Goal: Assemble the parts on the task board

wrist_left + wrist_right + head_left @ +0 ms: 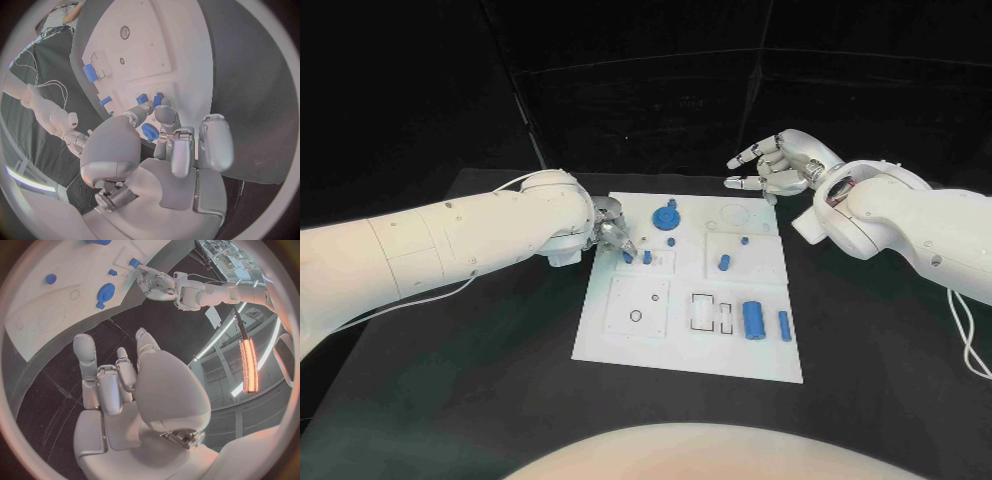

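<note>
Left hand: the left hand (610, 233) is at the left edge of the white board (625, 340), fingertips pinching a small blue peg (627, 256).
Right hand: the right hand (780, 165) hangs in the air past the far right corner, fingers apart, holding nothing.
Other parts: a blue gear (666, 215) sits at the far side; a blue tube (753, 320) lies near the right.
Do it well: I think the peg should stay straight up and go down slowly into its hole.
Watch out: a tilted peg may jam.

Two bulky white arms with smooth rounded shells; each ends in a silver robot hand, left (610, 232), right (779, 166); thin white cables trail along both.
</note>
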Robot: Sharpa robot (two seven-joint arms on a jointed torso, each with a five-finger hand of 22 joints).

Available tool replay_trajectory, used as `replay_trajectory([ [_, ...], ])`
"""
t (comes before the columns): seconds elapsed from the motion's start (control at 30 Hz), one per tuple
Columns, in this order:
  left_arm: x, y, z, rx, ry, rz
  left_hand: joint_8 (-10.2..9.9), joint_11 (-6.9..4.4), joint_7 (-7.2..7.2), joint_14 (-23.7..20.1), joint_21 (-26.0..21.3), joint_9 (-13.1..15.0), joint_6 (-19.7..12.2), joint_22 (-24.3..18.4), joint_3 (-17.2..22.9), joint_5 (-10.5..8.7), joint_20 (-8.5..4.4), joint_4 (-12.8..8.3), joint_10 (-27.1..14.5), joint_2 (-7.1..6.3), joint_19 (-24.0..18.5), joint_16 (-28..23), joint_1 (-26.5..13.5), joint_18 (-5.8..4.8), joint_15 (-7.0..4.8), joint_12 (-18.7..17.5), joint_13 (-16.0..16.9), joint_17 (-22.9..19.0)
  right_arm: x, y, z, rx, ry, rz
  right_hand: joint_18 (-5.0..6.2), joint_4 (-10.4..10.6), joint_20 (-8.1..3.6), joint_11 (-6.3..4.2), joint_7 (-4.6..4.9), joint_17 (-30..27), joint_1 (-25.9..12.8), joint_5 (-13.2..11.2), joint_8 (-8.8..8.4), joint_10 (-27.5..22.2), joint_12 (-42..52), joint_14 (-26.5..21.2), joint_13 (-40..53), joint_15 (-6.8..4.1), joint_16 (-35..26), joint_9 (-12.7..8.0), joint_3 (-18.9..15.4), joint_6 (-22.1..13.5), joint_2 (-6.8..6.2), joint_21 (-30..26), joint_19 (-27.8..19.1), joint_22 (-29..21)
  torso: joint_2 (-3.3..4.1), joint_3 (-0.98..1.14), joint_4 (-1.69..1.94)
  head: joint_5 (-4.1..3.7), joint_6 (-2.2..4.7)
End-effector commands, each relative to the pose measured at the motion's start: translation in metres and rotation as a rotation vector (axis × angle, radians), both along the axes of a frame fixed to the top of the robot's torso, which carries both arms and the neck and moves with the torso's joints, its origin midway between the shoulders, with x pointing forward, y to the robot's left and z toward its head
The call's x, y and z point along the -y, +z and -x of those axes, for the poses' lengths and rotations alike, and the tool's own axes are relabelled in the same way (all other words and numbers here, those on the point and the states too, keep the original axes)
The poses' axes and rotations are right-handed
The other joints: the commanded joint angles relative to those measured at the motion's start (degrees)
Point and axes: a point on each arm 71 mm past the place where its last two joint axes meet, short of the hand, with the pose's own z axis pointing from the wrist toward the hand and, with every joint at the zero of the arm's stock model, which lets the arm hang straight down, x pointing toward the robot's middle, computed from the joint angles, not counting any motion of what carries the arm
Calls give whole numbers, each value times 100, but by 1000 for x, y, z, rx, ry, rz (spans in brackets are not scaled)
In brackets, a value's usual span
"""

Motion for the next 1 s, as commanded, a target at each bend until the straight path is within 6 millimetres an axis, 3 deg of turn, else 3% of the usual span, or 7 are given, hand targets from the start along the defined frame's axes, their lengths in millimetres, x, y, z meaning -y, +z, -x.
replay_trajectory([
  [0.03,1,-5,4,-33,-21,-19,13,0,-11,596,22,-1,42,9,-53,-14,-46,6,41,5,107,18,-55,-48,-36,35,13,1509,-1,2,0,5,9,-5,111,-10,0,-17,11,127,-27,29,20,-17,12,288,6,-45,-33,2,-28,1,11,-20,-31,-5,0,2,0,6,4],
  [1.0,2,-5,3,-28,-30,-31,-21,-19,-35,596,84,-35,151,102,-488,-27,-62,117,90,-57,132,18,-129,-67,-51,137,181,1509,-1,2,0,7,8,-5,112,-13,-1,-18,11,124,-29,30,24,-19,10,288,2,-46,-35,2,-31,1,15,-23,-31,-10,3,-1,-3,-6,-11],
])
